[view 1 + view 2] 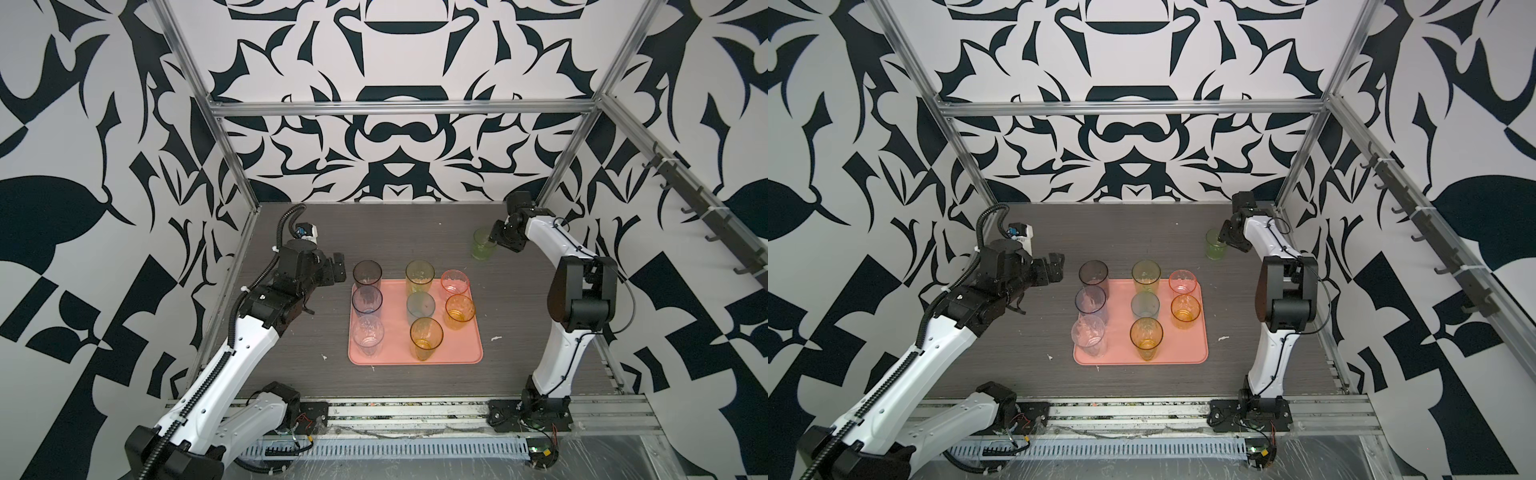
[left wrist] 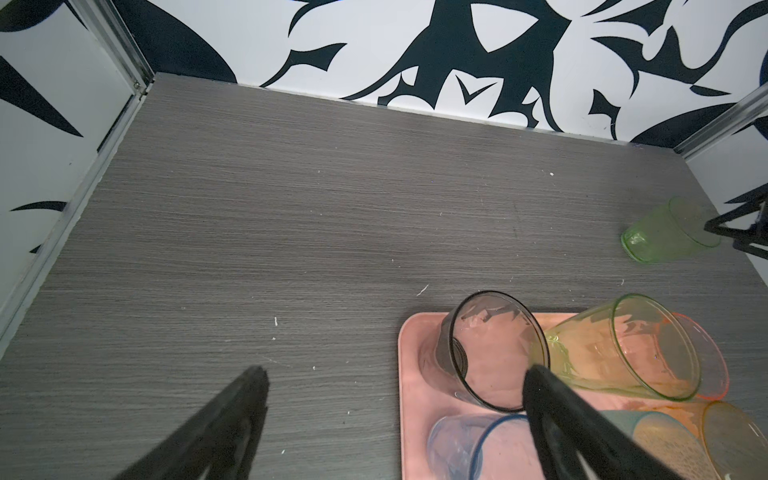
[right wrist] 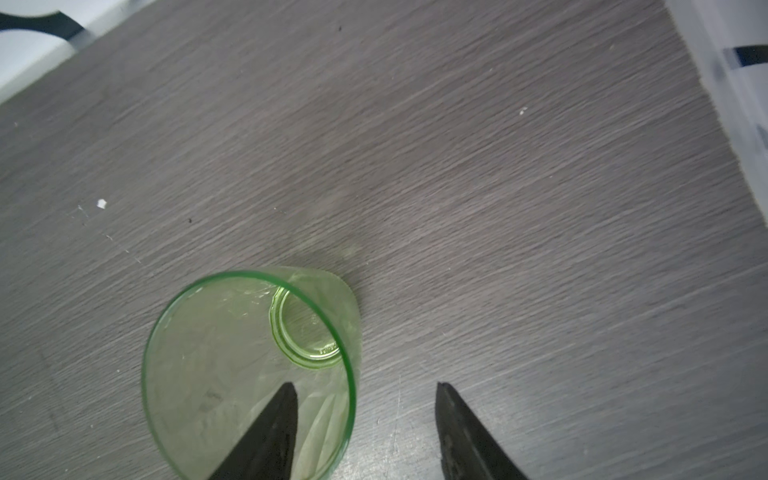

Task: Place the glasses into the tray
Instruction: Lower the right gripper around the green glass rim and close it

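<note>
Eight of the glasses stood in the tray (image 1: 455, 347) at the centre of both top views, in three columns. The ninth, a short green tumbler (image 1: 483, 246), stood apart on the desk (image 1: 519, 299) in the upper right of the frame, well clear of the tray.

The right arm's jaws were at that tumbler. In the right wrist view they were released and straddled its rim: one finger (image 3: 270, 432) reached into the mouth of the green tumbler (image 3: 208, 353) and the other finger (image 3: 461, 432) sat outside on the lower right, with the wall between them not yet pinched. The left arm's jaws were spread wide and empty at the left of the tray, beside the smoky grey tumbler (image 1: 367, 274).

The step in hand looked like the grasp on the last glass. Done well, the jaws would sink a little further so the pads meet the wall below the lip, then close gently, since a thin, slick wall may slip or tip under a skewed squeeze. A straight lift before any sideways travel should keep the base from dragging. The bare lower-right corner of the tray seemed the safest spot, approached from the right to avoid the pink tumbler (image 1: 455, 282) and the orange tumbler (image 1: 460, 311).
</note>
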Controlling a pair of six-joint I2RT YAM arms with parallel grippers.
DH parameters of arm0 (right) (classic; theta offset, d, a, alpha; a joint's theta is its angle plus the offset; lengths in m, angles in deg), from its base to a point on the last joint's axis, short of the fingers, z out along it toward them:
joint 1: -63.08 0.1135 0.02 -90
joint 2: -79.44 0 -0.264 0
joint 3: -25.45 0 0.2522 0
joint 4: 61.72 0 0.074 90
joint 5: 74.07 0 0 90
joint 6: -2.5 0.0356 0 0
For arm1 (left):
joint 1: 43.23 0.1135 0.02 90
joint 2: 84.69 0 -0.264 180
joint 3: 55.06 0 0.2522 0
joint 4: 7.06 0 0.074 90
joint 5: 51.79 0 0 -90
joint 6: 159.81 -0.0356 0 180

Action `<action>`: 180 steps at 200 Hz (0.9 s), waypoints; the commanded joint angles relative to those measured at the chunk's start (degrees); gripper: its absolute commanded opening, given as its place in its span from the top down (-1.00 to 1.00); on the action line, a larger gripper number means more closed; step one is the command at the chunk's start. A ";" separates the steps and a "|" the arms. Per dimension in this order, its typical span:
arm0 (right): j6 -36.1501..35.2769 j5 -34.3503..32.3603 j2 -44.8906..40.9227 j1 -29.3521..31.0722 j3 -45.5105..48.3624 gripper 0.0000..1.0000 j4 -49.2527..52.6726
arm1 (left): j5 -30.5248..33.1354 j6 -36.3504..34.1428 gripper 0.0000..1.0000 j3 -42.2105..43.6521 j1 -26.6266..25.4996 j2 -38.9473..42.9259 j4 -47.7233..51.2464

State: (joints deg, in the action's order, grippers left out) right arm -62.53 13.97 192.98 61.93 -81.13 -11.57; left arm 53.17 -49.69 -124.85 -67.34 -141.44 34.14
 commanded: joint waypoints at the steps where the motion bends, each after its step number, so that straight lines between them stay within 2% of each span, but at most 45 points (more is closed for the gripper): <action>1: 0.73 1.20 0.23 -0.17 -2.06 -0.09 -1.11 | -0.22 0.62 -0.99 -1.64 0.15 0.41 0.24; 109: -0.14 0.73 4.04 -0.19 -2.38 0.24 -1.22 | -1.13 1.39 -0.99 -1.35 0.19 -0.15 0.13; 134: -0.27 0.61 4.41 -0.17 -2.68 0.38 -0.97 | -1.22 1.41 -0.99 -1.50 0.15 -0.52 0.10; 149: -0.27 0.72 4.50 -0.17 -2.71 0.54 -1.05 | -1.25 1.41 -0.99 -1.61 0.13 -0.73 0.02; 180: -0.73 0.15 4.93 -0.20 -2.96 0.67 -0.88 | -1.28 1.41 -0.99 -1.31 0.15 -0.90 -0.42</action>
State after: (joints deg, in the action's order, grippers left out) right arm -62.40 14.85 198.31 61.93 -81.96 -12.71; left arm 52.25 -48.73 -124.85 -67.34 -142.16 34.14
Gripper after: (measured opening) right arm 0.184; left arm 0.994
